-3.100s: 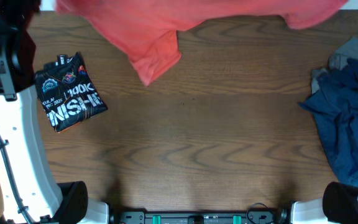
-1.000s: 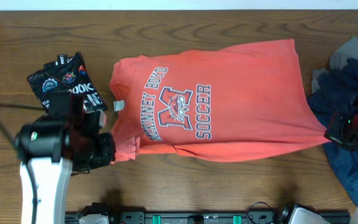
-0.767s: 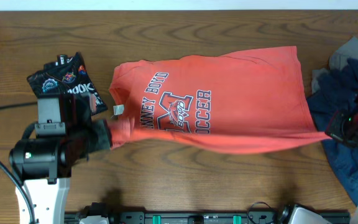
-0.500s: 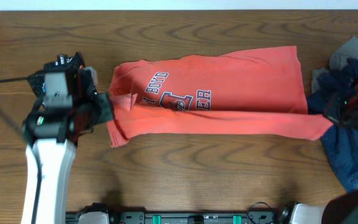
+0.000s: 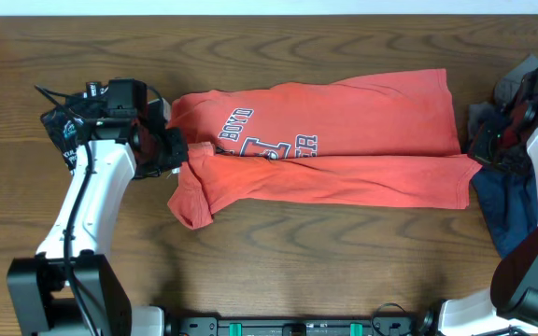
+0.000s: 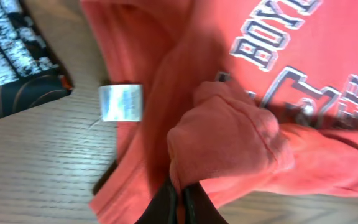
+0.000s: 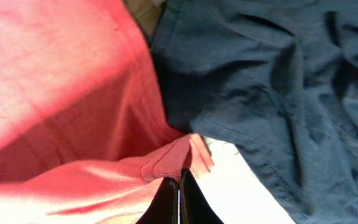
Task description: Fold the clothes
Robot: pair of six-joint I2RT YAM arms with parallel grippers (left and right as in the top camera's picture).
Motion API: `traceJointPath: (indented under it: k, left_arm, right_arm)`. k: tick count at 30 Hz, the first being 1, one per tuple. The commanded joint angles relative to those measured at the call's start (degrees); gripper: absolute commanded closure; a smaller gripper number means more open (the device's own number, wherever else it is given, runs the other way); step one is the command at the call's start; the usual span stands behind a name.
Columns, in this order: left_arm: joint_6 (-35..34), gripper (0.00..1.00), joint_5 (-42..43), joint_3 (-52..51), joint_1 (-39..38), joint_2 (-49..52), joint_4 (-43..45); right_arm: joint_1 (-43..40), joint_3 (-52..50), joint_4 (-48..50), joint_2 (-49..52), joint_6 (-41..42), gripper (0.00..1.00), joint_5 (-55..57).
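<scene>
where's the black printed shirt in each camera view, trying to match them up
Overhead: the black printed shirt lies at the far left, in the upper half.
Left wrist: top-left corner, left of the white tag.
Right wrist: not in it.
Shared landmark: the red shirt, seen in all three views.

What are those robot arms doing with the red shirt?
Two robot arms are folding the red shirt. The left gripper and the right gripper each pinch one end of it, and one long half lies doubled over the printed front. A folded black shirt lies beside the left arm, a blue heap beside the right.
</scene>
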Motion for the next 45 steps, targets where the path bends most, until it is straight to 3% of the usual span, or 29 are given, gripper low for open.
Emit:
traceJointPath:
  k: [1, 12, 18, 24, 31, 38, 45]
  left_arm:
    - [3.3, 0.94, 5.9, 1.7, 0.1, -5.2, -0.1]
    - [3.3, 0.94, 5.5, 11.0, 0.1, -26.6, -9.9]
    - [4.4, 0.94, -3.6, 17.6, 0.1, -36.9, -19.0]
    - [4.3, 0.94, -9.4, 29.9, 0.1, -42.9, -20.4]
    - [4.3, 0.94, -11.0, 44.7, 0.1, -42.3, -20.2]
    - [4.1, 0.94, -10.3, 43.0, 0.1, -36.8, -22.5]
    - [4.5, 0.94, -10.3, 41.7, 0.1, -20.0, -24.9]
  right_arm:
    - [0.3, 1.4, -0.5, -4.5, -2.0, 0.99, -5.8]
    - [0.3, 18.7, -11.3, -22.9, -3.2, 0.99, -9.0]
    - [0.2, 26.9, -16.0, -31.4, -3.6, 0.99, -9.0]
    - [0.0, 33.9, -15.9, -37.6, -3.4, 0.99, -4.3]
    - [0.0, 40.9, -14.8, -38.1, -3.5, 0.99, -1.3]
    - [0.0, 40.9, -14.8, -30.8, -5.1, 0.99, -3.2]
    - [0.3, 40.9, -14.3, -16.2, -5.9, 0.99, -10.1]
